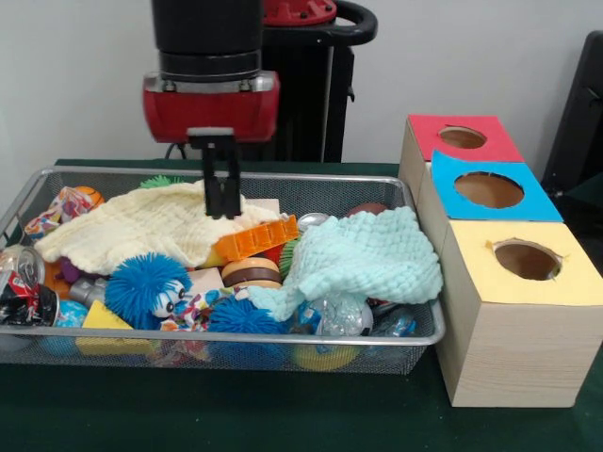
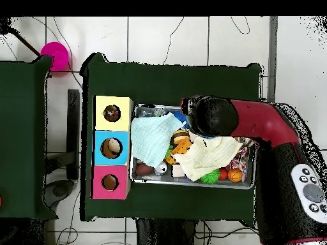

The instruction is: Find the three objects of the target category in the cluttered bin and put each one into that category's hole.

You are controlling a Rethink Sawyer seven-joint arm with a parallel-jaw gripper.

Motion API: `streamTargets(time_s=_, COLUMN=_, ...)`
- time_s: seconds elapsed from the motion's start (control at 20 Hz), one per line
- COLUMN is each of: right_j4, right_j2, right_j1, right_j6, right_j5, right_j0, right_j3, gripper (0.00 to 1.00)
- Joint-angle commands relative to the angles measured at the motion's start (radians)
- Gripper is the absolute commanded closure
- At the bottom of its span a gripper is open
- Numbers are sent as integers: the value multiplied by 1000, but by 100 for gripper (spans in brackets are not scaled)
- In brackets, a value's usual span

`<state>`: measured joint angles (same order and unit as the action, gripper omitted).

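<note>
The gripper (image 1: 222, 202) hangs over the bin (image 1: 38, 179), its jaws drawn narrow with only a slit between them, holding nothing; whether the tips touch the bin's contents is unclear. This looks like the search step: nothing is lifted yet, and which category is wanted cannot be told.

Candidates lie mostly at 6 o'clock from the gripper: an orange block (image 1: 254, 239), a toy burger (image 1: 250, 272), and a blue fuzzy ball (image 1: 146, 282). The mint cloth (image 1: 363, 259) sits at 4 o'clock.

Next the jaws probably need to widen, then shift a cloth or pick an exposed toy.

The holes lie at 3 o'clock: red (image 1: 462, 137), blue (image 1: 488, 189), yellow (image 1: 527, 260). The table is dark green (image 1: 283, 414); behind is a pale wall, and overhead shows tiled floor (image 2: 166, 38).
</note>
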<state>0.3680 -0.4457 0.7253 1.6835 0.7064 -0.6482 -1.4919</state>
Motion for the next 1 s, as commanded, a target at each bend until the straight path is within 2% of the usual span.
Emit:
streamTargets(time_s=0.05, right_j4=84, right_j2=13, right_j1=-80, right_j6=-175, right_j5=55, right_j0=-103, right_j3=26, gripper=100)
streamTargets(time_s=0.4, right_j4=144, right_j2=37, right_j1=-171, right_j6=-134, right_j5=16, right_j0=-122, right_j3=95, gripper=100)
streamTargets(time_s=0.55, right_j4=142, right_j2=27, right_j1=-193, right_j6=-137, right_j5=38, right_j0=-136, right_j3=118, gripper=100)
streamTargets(time_s=0.75, right_j4=150, right_j2=16, right_j1=-202, right_j6=-147, right_j5=45, right_j0=-149, right_j3=129, gripper=100)
streamTargets(time_s=1.0, right_j4=155, right_j2=25, right_j1=-201, right_j6=-103, right_j5=25, right_j0=-142, right_j3=112, gripper=100)
